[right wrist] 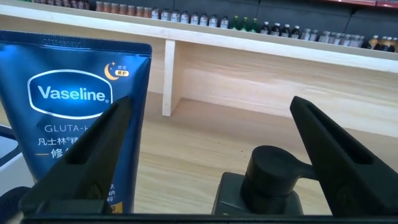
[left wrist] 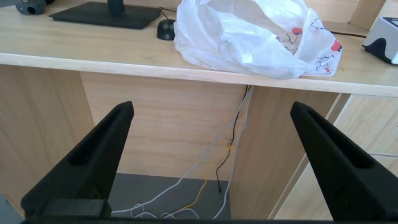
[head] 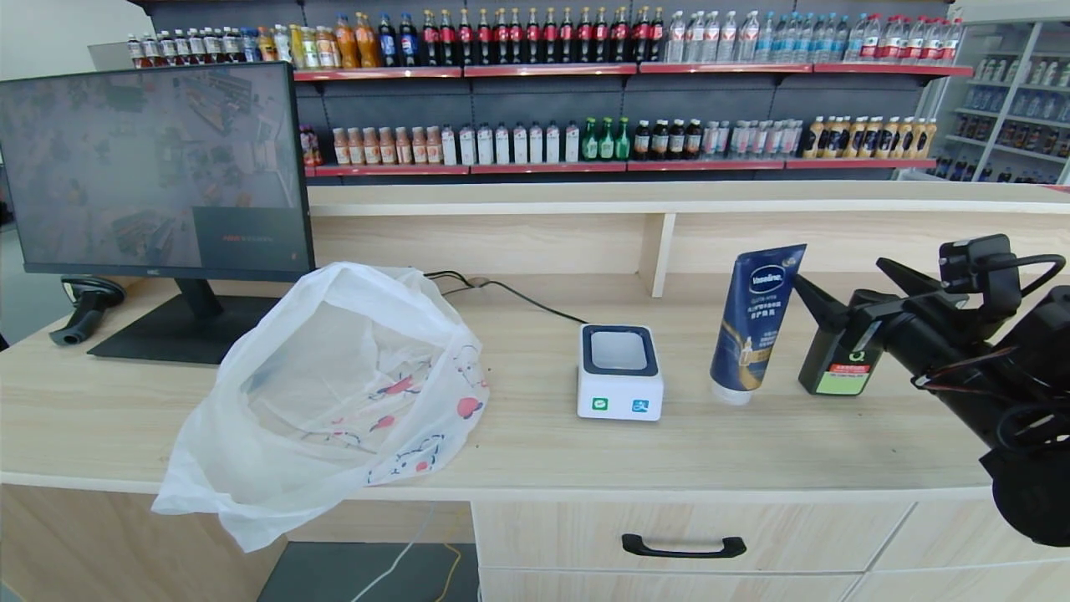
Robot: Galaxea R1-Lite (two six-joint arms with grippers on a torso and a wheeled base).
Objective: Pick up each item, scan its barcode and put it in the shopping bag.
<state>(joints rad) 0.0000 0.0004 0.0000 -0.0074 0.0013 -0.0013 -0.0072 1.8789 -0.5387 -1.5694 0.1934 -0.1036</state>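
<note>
A white plastic shopping bag (head: 334, 393) lies open on the left part of the wooden counter (head: 535, 451). The white barcode scanner box (head: 619, 372) sits at the middle. To its right, a blue lotion tube (head: 756, 322) stands on its cap beside a dark pump bottle (head: 836, 372) with a green label. My right gripper (head: 836, 269) hovers open over the bottle; in the right wrist view the pump cap (right wrist: 270, 180) lies between its fingers (right wrist: 93, 155), the tube (right wrist: 68, 112) beside them. My left gripper (left wrist: 212, 106) is open and empty, below counter level, facing the bag (left wrist: 249, 34).
A monitor (head: 155, 167) on its stand and a handheld scanner (head: 84, 313) occupy the back left. A cable (head: 510, 297) runs from the scanner box toward the monitor. A raised ledge (head: 669, 201) backs the counter. A drawer handle (head: 684, 548) is below the front edge.
</note>
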